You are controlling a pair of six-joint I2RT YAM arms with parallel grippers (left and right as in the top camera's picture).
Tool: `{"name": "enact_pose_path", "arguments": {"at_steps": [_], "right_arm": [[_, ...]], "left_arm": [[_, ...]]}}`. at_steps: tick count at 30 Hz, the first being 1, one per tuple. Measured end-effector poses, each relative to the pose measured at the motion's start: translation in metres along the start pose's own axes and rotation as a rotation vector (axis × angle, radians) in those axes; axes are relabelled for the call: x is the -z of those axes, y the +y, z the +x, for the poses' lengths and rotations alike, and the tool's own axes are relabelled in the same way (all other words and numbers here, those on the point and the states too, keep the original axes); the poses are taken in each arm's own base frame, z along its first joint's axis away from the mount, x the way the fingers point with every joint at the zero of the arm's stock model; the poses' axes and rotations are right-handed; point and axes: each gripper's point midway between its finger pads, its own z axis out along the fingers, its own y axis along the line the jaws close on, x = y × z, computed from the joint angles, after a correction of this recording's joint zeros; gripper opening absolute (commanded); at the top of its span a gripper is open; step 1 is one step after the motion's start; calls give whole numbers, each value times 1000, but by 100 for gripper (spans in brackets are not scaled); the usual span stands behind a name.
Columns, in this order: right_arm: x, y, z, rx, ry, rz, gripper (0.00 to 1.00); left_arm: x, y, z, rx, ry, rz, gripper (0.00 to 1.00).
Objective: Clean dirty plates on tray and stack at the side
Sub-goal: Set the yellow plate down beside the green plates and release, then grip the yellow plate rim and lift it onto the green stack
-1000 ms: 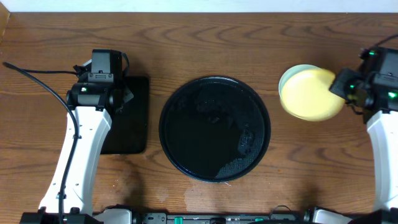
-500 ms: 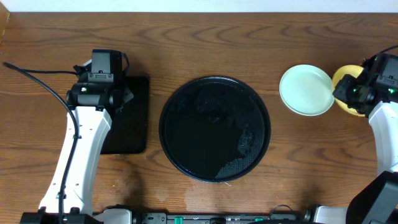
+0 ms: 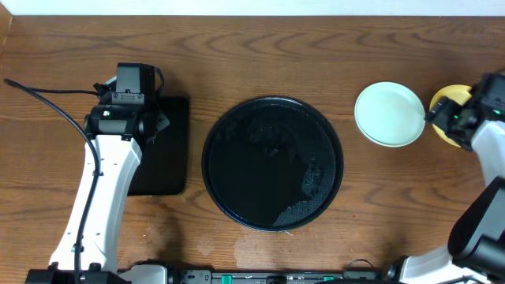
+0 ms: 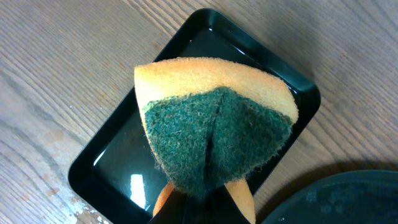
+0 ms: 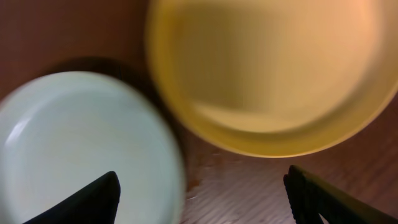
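The round black tray lies mid-table with wet streaks on it; its rim also shows in the left wrist view. A pale mint plate rests on the wood to its right. A yellow plate lies just right of the mint one. My right gripper hangs over the yellow plate's near edge, open, with bare wood between its fingers. My left gripper is shut on a yellow-and-green sponge.
A small rectangular black tray, wet inside, sits under the left gripper and sponge. A black cable runs across the wood at far left. The yellow plate lies close to the table's right edge.
The yellow plate moved right, off the mint plate, onto the wood beside it. My right gripper opened and let it go. The left arm stayed still.
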Motion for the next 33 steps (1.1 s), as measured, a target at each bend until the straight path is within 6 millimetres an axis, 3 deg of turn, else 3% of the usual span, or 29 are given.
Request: {"name": "enact_pose_path", "arguments": {"at_steps": [5, 11, 17, 21, 26, 33], "right_arm": [[-7, -48, -10, -175, 18, -54, 81], [1, -85, -16, -322, 18, -119, 80], [3, -130, -15, -468, 2, -26, 65], [-14, -140, -15, -527, -1, 3, 65], [-46, -142, 1, -550, 67, 40, 64], [-46, -125, -29, -479, 113, 65, 64]], "left_arm": [[0, 0, 0, -19, 1, -1, 8], [0, 0, 0, -23, 1, -1, 8], [0, 0, 0, -23, 1, -1, 8], [0, 0, 0, -23, 1, 0, 8], [0, 0, 0, -23, 0, 0, 8], [0, 0, 0, -22, 0, 0, 8]]}}
